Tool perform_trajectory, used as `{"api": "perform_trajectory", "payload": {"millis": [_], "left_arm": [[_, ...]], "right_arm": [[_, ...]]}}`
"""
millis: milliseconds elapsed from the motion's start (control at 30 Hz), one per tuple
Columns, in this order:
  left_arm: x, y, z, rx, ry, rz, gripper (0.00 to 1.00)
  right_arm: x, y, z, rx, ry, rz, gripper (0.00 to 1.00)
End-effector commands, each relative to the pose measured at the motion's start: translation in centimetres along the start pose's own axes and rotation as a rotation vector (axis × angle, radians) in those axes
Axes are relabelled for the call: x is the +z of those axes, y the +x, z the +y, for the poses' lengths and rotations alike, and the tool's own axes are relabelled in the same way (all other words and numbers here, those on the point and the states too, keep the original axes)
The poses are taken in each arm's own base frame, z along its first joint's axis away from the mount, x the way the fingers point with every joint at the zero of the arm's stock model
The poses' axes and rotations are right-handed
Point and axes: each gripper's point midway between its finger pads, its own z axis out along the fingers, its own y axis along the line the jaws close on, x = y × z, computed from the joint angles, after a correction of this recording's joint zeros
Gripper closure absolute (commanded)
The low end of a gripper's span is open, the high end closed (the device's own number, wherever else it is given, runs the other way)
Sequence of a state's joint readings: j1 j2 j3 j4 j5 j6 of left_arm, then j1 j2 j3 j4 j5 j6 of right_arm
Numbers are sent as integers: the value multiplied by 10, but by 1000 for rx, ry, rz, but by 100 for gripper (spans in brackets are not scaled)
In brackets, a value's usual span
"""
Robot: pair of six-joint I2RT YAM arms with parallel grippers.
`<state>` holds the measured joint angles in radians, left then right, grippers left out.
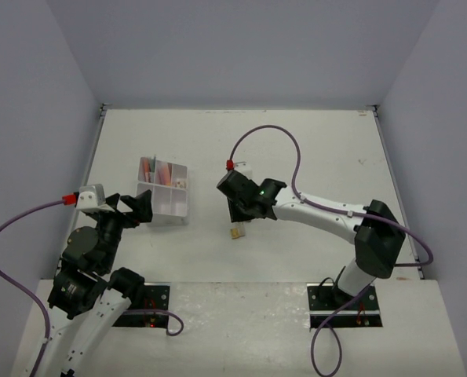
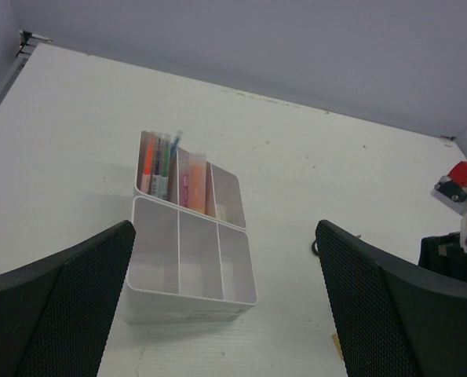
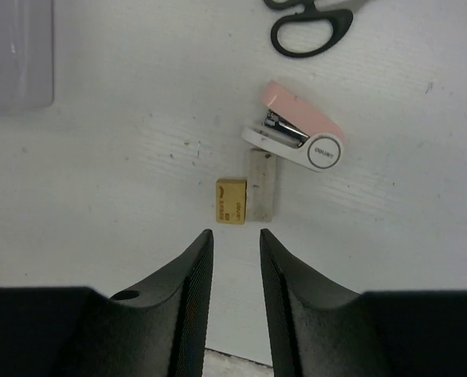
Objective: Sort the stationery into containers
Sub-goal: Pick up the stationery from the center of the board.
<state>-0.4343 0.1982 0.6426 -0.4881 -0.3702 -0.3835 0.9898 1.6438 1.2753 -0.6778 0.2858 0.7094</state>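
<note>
**Narrow right claw poised over two touching erasers**

Right wrist view: the right claw (image 3: 235, 234) hangs above the white tabletop (image 3: 123, 157). Its fingers are set narrow, with nothing between them. Just at its 12 o'clock lies a small tan eraser (image 3: 231, 201). A pale grey eraser (image 3: 262, 184) touches that one's 3 o'clock side. A pink stapler (image 3: 300, 136) sits at 1 o'clock, just beside the pale eraser's far end. Black-handled scissors (image 3: 311, 27) lie further off at 12 o'clock, cut by the frame edge.

Overhead view: the clear organiser box (image 1: 174, 203) stands well apart at the right claw's 9 o'clock. The left claw (image 1: 131, 208) hovers just beside the box at its 8 o'clock, spread wide and empty. The left wrist view shows markers (image 2: 156, 165) in the far-left compartment and the three near compartments bare.

Likely risks: the gap looks barely wider than the tan eraser. A finger may land on top of it, or wedge between the two erasers and flick one away. A grip slightly toward 3 o'clock could pinch both, and one may drop in transit. The stapler may get nudged. On delivery, the right arm could crowd the left claw or shove the light box.
</note>
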Motion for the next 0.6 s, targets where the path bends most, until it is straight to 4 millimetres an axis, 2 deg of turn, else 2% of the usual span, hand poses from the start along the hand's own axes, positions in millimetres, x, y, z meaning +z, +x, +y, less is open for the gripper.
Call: {"api": "perform_trajectory", "payload": {"millis": [0, 67, 200, 333, 567], "left_arm": [[0, -4, -2, -3, 7, -3, 0], [0, -4, -3, -3, 8, -2, 0], [0, -3, -3, -1, 11, 1, 0], [0, -3, -3, -1, 11, 1, 0], [-1, -3, -4, -1, 16, -1, 0]], "right_arm": [[18, 12, -16, 96, 129, -10, 69], [27, 17, -18, 110, 151, 0, 69], [49, 27, -9, 93, 148, 46, 69], [64, 26, -3, 84, 149, 68, 67], [80, 26, -8, 94, 154, 93, 64]]}}
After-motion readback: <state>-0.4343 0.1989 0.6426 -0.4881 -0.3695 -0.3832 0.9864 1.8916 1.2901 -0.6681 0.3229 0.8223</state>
